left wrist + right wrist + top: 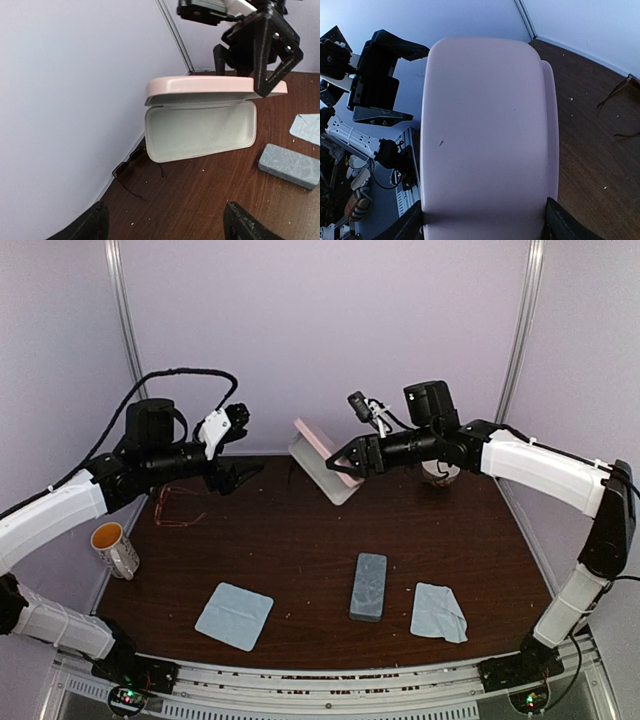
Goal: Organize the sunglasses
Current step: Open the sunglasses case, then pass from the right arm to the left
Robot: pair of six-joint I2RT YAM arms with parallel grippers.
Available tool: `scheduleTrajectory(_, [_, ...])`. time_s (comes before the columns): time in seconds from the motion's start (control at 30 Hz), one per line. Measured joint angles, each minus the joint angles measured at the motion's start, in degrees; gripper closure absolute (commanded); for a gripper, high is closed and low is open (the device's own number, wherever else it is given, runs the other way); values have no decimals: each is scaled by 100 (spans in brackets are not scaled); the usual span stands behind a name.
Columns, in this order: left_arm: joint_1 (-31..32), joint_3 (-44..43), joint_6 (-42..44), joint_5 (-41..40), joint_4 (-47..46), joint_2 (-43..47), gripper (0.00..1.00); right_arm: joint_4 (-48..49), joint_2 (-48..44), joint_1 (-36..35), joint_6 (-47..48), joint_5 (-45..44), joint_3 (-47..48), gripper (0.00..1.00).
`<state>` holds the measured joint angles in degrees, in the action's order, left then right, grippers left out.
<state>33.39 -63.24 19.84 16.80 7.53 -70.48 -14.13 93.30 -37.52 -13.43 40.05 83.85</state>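
The dark sunglasses lie unfolded on the table by the back wall, just behind the open pink case; their thin arms also show in the right wrist view. The reddish-brown wire glasses lie on the table at the left, below my left arm. My left gripper is open and empty, hovering left of the case, with both fingertips low in its view. My right gripper grips the pink lid, and the white-lined base hangs open, tilted, its lower edge on the table.
A grey-blue case lies shut at front centre, also in the left wrist view. Light-blue cloths lie at front left and front right. A mug stands at the left edge, a cup at back right.
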Motion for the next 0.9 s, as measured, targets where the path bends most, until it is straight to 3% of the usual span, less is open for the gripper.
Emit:
scheduleTrajectory(0.23, [238, 584, 1375, 57, 76, 365, 18, -1147, 629, -61, 107, 693, 492, 71])
scheduleTrajectory(0.6, [555, 1067, 2938, 555, 323, 511, 27, -2551, 1119, -702, 857, 1005, 1064, 71])
scheduleTrajectory(0.77, [737, 1071, 3228, 772, 448, 356, 35, -3001, 1246, -872, 1198, 1075, 1311, 71])
scheduleTrajectory(0.9, [835, 1056, 3322, 872, 570, 223, 54, -3314, 1388, -951, 1462, 1088, 1554, 71])
